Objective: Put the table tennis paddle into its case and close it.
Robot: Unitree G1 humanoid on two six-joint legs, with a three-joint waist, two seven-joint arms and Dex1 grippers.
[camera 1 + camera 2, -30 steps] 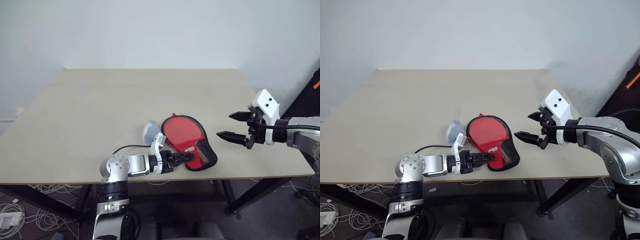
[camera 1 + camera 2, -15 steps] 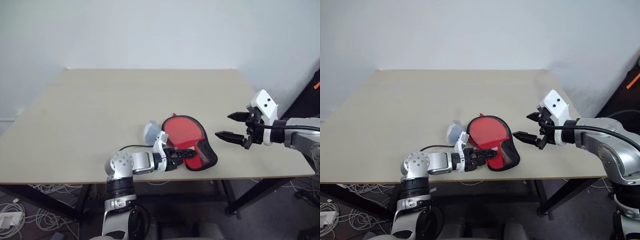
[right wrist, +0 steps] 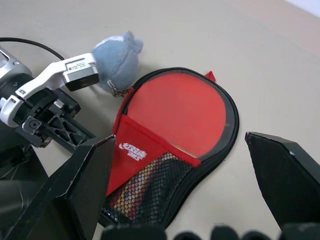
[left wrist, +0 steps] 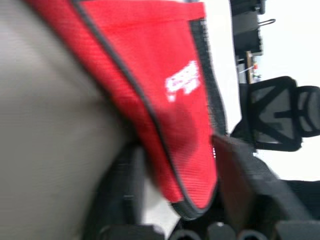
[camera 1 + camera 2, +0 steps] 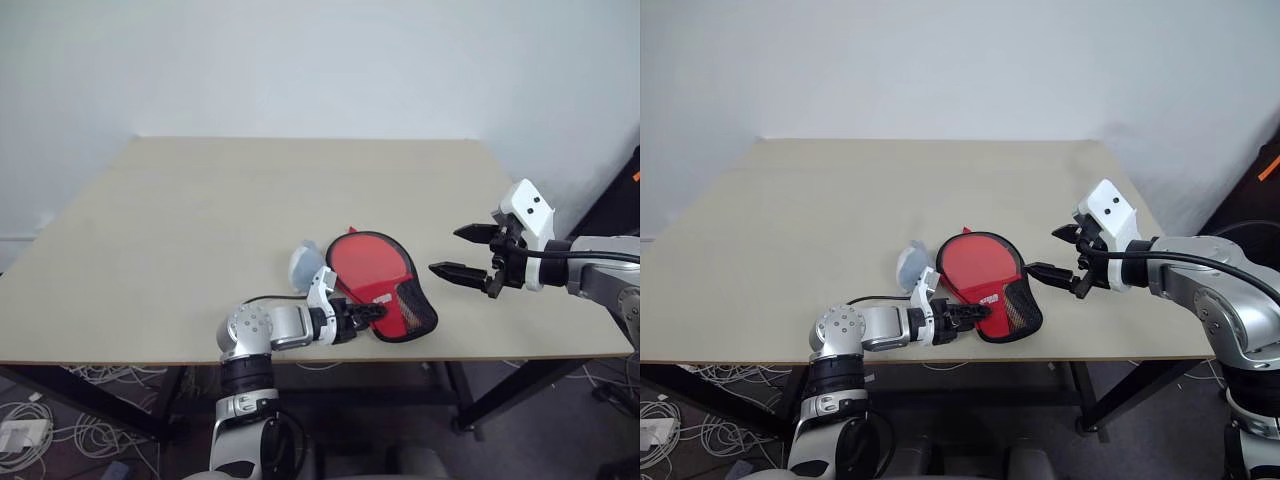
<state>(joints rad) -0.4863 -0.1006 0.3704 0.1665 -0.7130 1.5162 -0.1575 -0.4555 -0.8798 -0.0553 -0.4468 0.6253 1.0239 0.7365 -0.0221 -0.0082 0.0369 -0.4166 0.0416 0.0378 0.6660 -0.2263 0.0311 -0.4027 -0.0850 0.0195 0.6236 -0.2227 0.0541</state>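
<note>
The case lies flat near the table's front edge, red side up, with its white logo and black mesh pocket showing. A smooth round red face fills its wide part inside the black rim. I cannot tell whether that is the table tennis paddle or the case's own front. My left gripper is closing on the case's narrow end, a finger on each side of the red edge. My right gripper hovers open just right of the case, above the table.
A small grey-blue plush toy lies against the case's left rim, close to my left wrist. A black cable loops on the table beside the left arm. The pale tabletop stretches bare behind. The front edge runs just below the case.
My left gripper's fingers have begun closing on the case's narrow end, and the left arm has shifted slightly rightward. The right gripper has stayed where it was, open.
</note>
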